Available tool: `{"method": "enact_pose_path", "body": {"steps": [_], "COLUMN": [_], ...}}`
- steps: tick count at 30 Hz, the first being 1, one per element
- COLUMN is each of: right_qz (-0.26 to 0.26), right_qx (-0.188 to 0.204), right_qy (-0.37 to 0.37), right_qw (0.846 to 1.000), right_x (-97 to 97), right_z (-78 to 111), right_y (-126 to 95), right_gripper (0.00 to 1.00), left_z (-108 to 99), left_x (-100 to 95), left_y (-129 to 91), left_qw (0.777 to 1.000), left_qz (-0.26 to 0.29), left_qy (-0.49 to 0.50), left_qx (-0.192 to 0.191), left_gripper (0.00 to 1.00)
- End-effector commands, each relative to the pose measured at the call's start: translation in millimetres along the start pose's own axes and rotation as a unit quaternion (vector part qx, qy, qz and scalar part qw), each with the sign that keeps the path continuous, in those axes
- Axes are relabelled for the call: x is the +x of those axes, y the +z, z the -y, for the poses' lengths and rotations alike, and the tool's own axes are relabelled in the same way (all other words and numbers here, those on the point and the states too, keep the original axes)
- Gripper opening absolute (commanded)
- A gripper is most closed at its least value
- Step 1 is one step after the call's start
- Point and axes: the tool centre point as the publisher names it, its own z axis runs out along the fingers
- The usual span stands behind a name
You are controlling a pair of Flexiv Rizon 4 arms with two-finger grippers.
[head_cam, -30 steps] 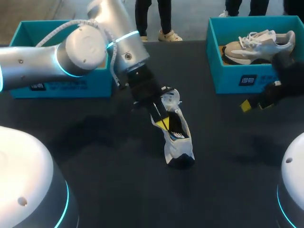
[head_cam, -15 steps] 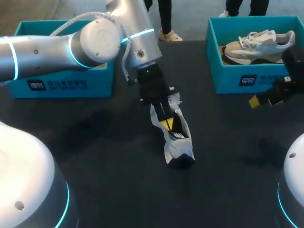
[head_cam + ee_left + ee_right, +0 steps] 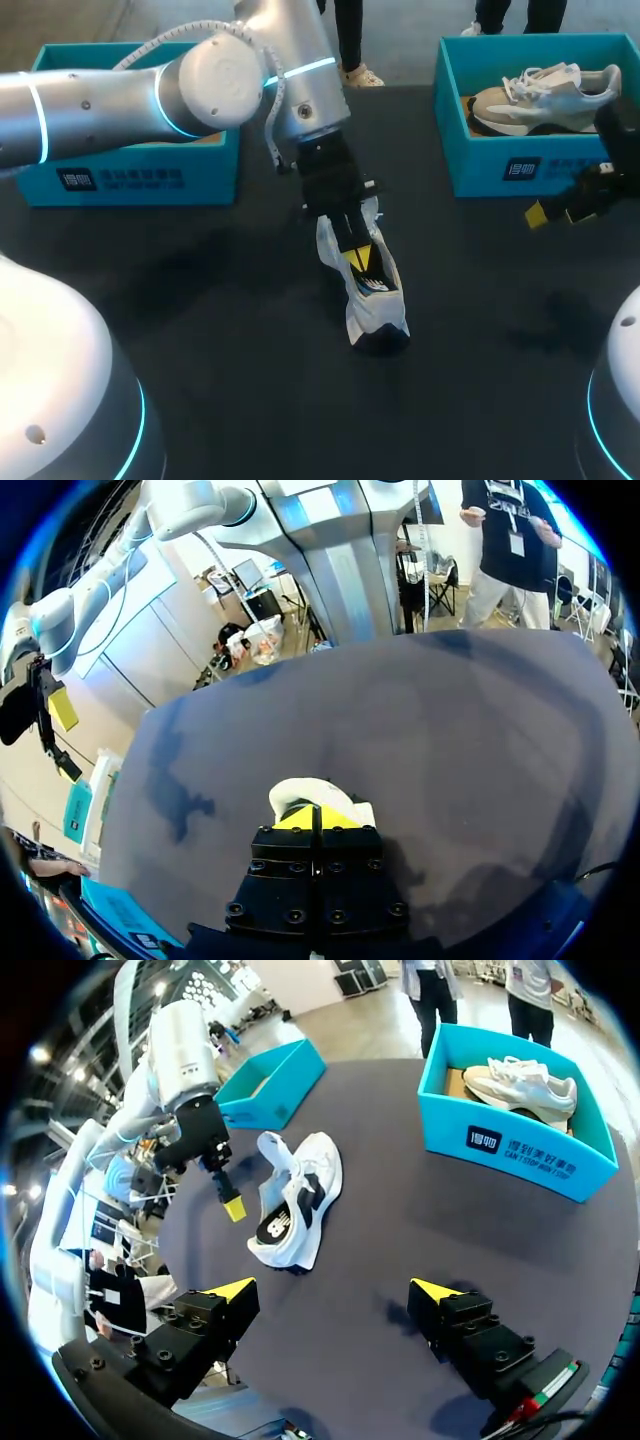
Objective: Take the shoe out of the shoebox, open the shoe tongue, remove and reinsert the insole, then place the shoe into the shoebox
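Hugging far table edge (image 3: 400, 90): both shoeboxes (image 3: 520, 165).

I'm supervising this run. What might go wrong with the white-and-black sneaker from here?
The white-and-black sneaker stands upright on the black table, unheld. The left gripper is at its opening alone; the open right gripper is far off, so the sneaker may slide or tip.

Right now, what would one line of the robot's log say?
shoe: upright on table | left tool: shut, at shoe's opening | right tool: open, empty
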Motion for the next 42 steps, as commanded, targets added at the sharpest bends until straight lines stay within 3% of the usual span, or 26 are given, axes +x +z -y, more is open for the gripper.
{"method": "enact_pose_path", "body": {"steps": [1,13,28,42], "right_qz": [0.002,0.002,0.002,0.002], "right_qx": [-0.001,-0.001,-0.001,-0.001], "right_qy": [0.0,0.0,0.0,0.0], "right_qw": [1.0,1.0,1.0,1.0], "right_x": [0.9,0.9,0.9,0.9], "right_z": [1.6,1.6,1.6,1.6], "right_y": [0.1,0.1,0.1,0.1], "right_gripper": [1.0,1.0,1.0,1.0], "left_z": [1.2,1.2,-31.7,-50.8], "left_x": [1.1,1.1,-9.7,-6.6], "left_y": [0.2,0.2,13.6,26.5], "left_qw": [1.0,1.0,0.995,0.988], "left_qz": [0.001,0.001,-0.062,-0.079], "left_qy": [0.0,0.0,0.002,-0.007], "left_qx": [-0.002,-0.002,-0.082,-0.135], "left_gripper": [0.0,0.0,0.0,0.0]}}
